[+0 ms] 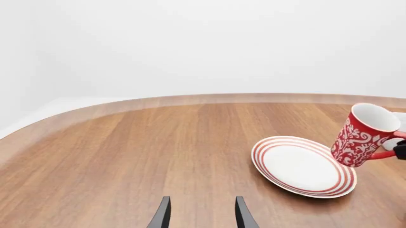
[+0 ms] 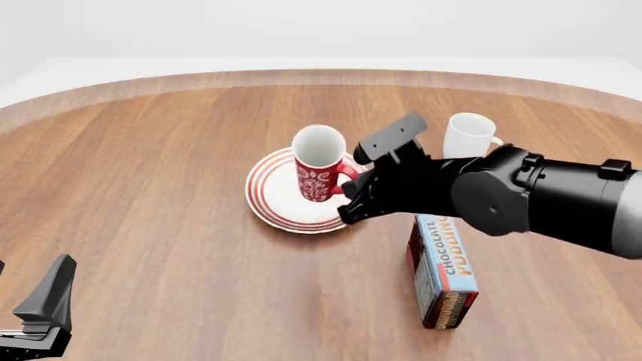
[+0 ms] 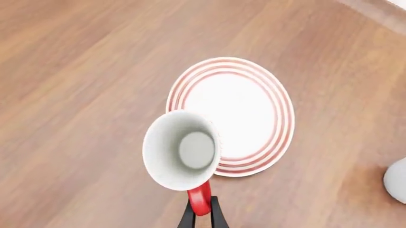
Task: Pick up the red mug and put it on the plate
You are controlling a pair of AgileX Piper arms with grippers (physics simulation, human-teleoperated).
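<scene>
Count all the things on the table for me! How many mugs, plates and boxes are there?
Mugs: 2, the red mug held by the right gripper above the plate, and a white mug.
Plates: 1, the plate.
Boxes: 1, a chocolate pudding box.
Total: 4

Right arm reaches in over the plate; right gripper pinched on the red mug's handle, above the plate. Left gripper well short of the plate, fingers parted, holding nothing.
</scene>
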